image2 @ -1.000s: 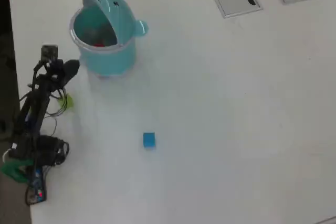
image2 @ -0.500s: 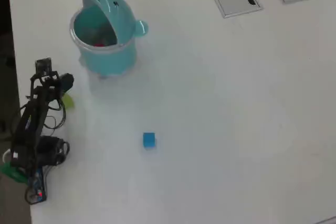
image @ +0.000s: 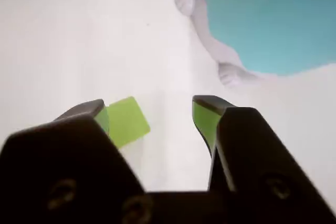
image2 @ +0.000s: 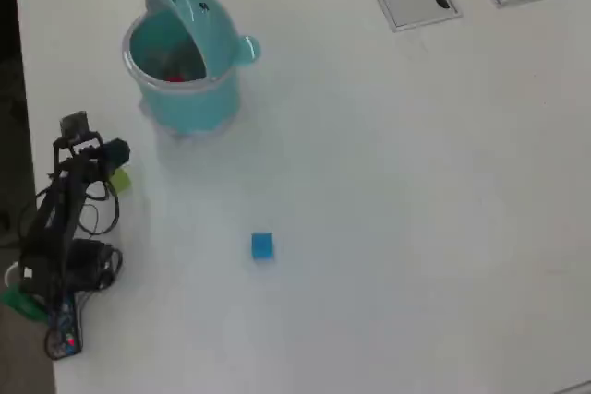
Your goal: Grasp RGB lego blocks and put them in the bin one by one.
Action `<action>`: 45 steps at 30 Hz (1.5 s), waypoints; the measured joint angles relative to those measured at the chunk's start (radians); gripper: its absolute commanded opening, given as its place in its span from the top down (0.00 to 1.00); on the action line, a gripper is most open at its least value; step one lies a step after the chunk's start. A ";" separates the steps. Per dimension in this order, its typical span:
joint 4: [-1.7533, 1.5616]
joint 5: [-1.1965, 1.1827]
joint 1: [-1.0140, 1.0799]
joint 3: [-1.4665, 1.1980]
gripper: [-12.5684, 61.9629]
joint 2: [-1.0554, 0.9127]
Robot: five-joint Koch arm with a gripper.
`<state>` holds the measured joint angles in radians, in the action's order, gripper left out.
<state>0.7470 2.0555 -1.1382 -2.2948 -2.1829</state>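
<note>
Fingers part open on your gripper (image: 152,109), holding nothing, with the yellow-green block (image: 126,120) on the surface touching the inner face of the left one in the wrist view. You're lining up the second grasp, by the look of it. A red block (image2: 174,74) sits in the bin (image2: 189,103); the blue block (image2: 262,245) waits well apart. Next: centre the block, lower, close.

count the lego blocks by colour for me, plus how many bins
red block: 1, inside the bin
yellow-green block: 1, on the table by the open gripper
blue block: 1, alone on the table
teal bin: 1
total: 3 blocks and 1 bin, 4 things
</note>
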 measured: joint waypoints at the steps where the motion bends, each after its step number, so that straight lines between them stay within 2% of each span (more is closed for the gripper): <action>1: 0.002 0.002 0.000 -0.017 0.44 0.000; 12: 0.002 0.048 -0.005 -0.098 0.44 0.035; 38: -0.167 0.046 -0.040 -0.120 0.44 0.275; 45: -0.179 0.006 -0.040 -0.123 0.51 0.291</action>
<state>0.5676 2.0617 -1.1781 -2.4176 -1.8914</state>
